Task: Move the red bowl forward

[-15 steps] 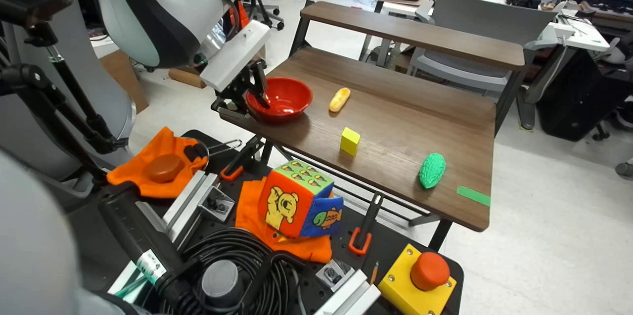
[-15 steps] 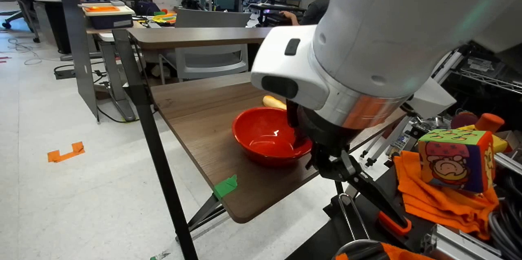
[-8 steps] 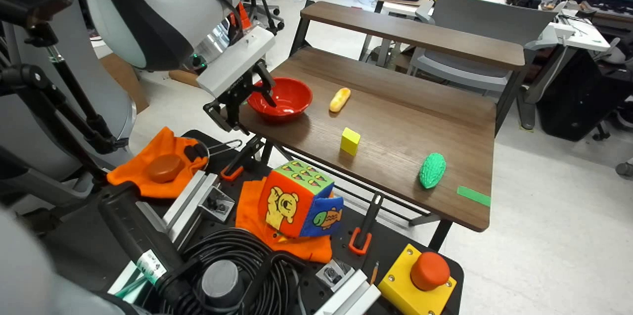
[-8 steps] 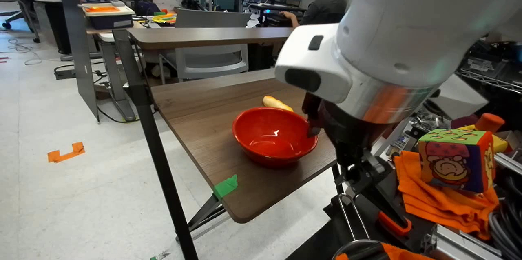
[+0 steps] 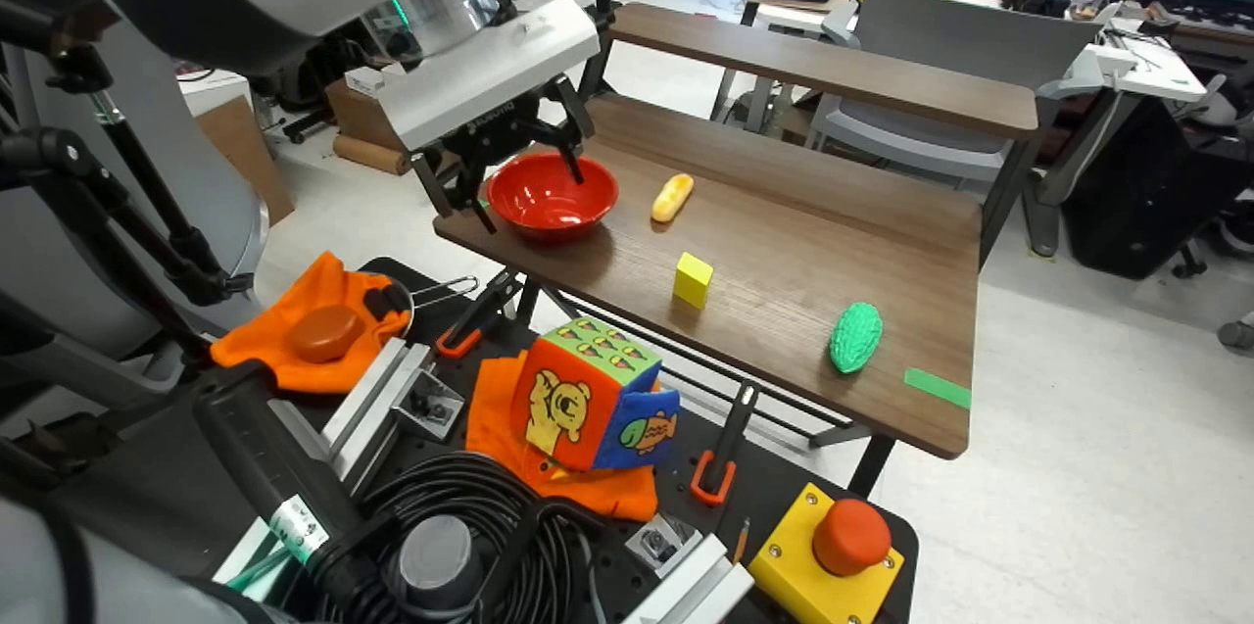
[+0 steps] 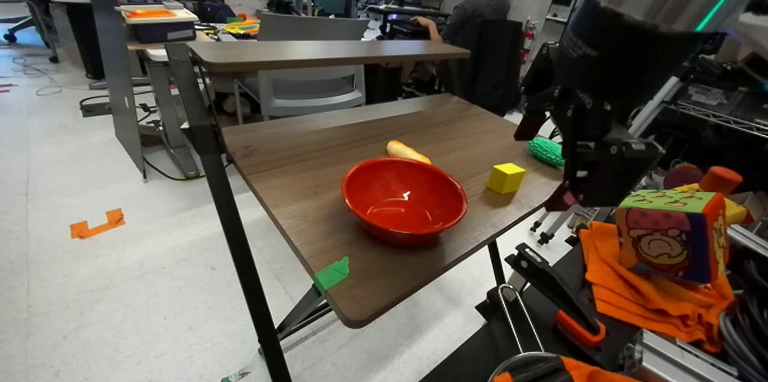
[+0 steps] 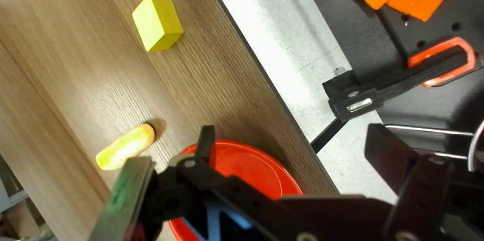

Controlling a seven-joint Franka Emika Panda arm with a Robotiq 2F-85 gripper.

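Observation:
The glossy red bowl (image 5: 549,205) (image 6: 403,199) stands upright on the brown table, close to its front edge near a corner. My gripper (image 5: 532,199) (image 6: 540,167) hangs above and beside the bowl, apart from it, with its jaws spread wide and nothing between them. In the wrist view, part of the red bowl (image 7: 249,165) shows below one finger; the gripper (image 7: 291,129) itself covers the rest. The other fingertip lies over the gap past the table edge.
On the table lie a yellow bread-like piece (image 5: 672,198), a yellow block (image 6: 506,179) and a green bumpy object (image 5: 856,338). A raised shelf (image 5: 813,66) runs along the back. Black clamps (image 7: 355,101) grip the cart beside the table's front edge.
The gripper's jaws have spread from around the bowl's near rim. It has risen and drawn back off the bowl, which stays where it was.

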